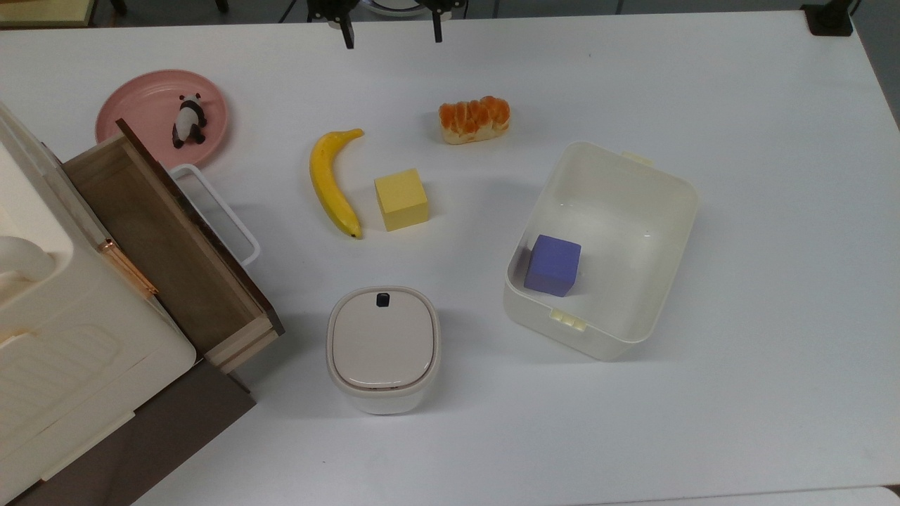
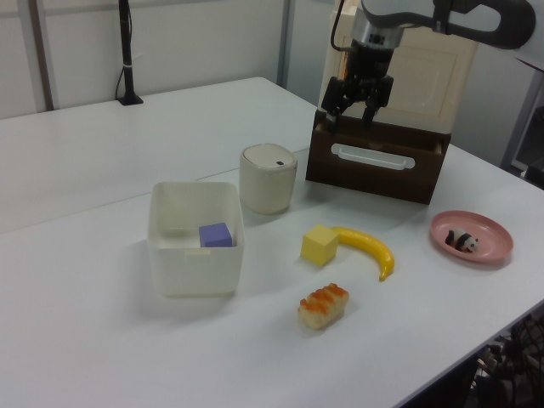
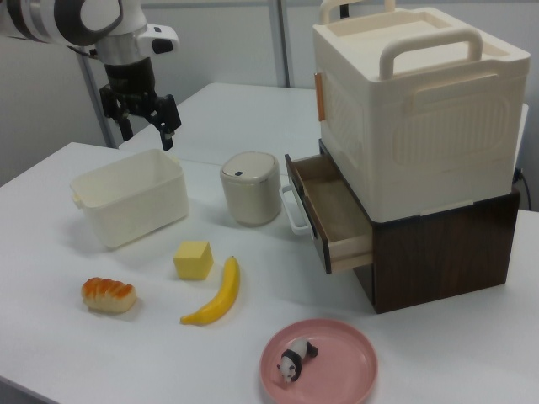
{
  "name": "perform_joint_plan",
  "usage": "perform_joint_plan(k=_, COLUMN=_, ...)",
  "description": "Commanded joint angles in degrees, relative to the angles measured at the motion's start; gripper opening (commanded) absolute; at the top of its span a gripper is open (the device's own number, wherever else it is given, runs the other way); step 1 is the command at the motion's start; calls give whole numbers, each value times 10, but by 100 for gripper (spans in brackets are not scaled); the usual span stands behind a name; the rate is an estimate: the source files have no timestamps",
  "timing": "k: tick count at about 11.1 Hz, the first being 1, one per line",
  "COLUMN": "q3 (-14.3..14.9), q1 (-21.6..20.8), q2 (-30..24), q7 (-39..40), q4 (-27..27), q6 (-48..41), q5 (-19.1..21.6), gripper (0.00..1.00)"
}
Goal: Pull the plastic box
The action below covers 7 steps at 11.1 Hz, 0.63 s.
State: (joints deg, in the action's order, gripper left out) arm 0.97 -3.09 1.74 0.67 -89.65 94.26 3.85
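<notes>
**Nothing pulled yet: my hand is in the air, away from the box**

My hand (image 2: 355, 105) hangs above the surface with its two fingers spread apart and nothing between them. In the left view it sits high, in front of the cream storage container (image 3: 418, 101) and over the open wooden drawer (image 2: 377, 159). In the right view my hand (image 3: 143, 121) appears above and behind the plastic box (image 3: 130, 207), clear of its rim.

The plastic box (image 1: 603, 247) stands upright on the white surface (image 1: 773, 211), at the top view's right, well apart from the lidded bin (image 1: 383, 348) and the yellow cube (image 1: 401, 199). A purple cube (image 1: 553, 265) rests inside it, near the wall that carries a pale clip tab (image 1: 568, 320).

As I judge it, the task is at its very start. I have no contact with the box and no sign it has been shifted. Left to do: bring my hand down to one wall or rim, close on it or hook it, and then draw the box along the surface, purple cube and all.
</notes>
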Motion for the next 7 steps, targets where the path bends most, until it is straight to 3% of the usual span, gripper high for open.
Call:
perform_joint_plan(k=1, q3=-9, q1=-4, q2=-7, q7=20, q4=-7, q6=7, q5=5, gripper=100)
perform_joint_plan(k=2, q3=-9, q1=-19, q2=-4, q7=43, q4=-7, q6=6, q5=5, gripper=100)
perform_joint_plan(k=4, q3=-9, q1=-62, q2=8, q7=167, q4=-8, q6=6, q5=-17, gripper=100)
perform_joint_plan(k=7, q3=-11, q1=-70, q2=57, q7=377, q4=0, q6=19, q5=-25, gripper=100)
